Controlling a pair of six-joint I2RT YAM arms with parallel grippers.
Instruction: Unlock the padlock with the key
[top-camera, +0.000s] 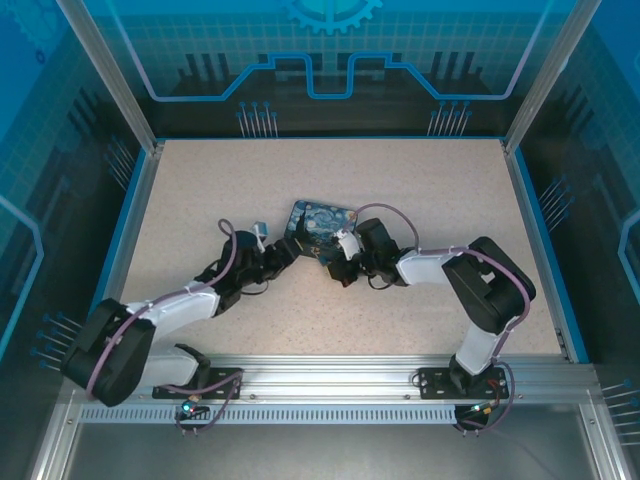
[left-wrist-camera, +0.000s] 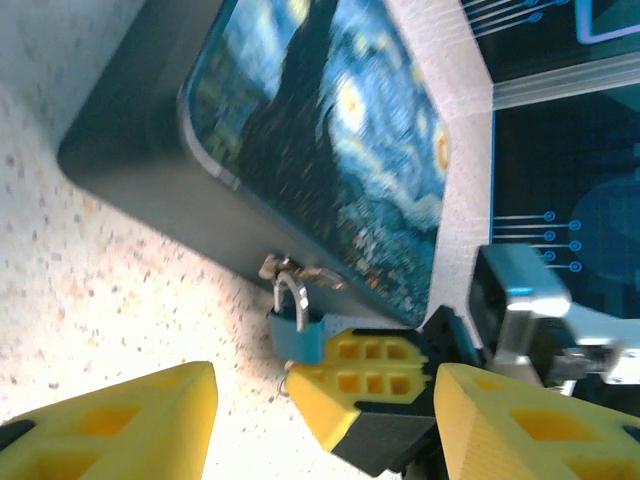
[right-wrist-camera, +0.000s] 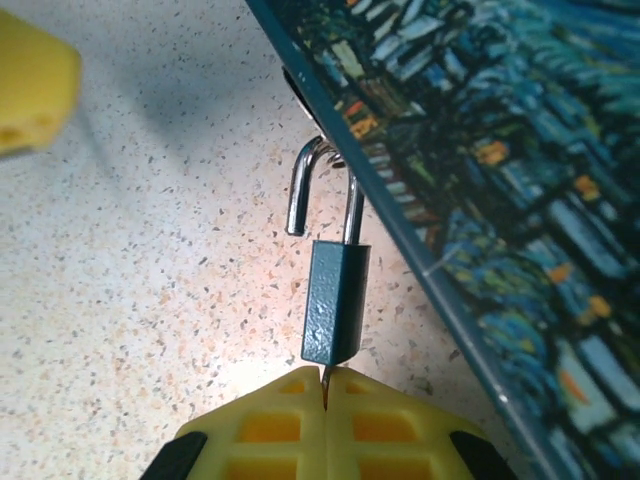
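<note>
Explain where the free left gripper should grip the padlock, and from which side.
Grip the padlock's flat-sided body, across its faces, coming from the table side, away from the tin. The shackle is thin and hooked in the hasp; the right fingers and key block the bottom.

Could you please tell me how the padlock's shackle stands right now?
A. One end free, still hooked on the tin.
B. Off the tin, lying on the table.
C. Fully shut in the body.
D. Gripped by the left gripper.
A: one end of the shackle hangs clear of the padlock body, while its loop still hooks onto the tin.
</note>
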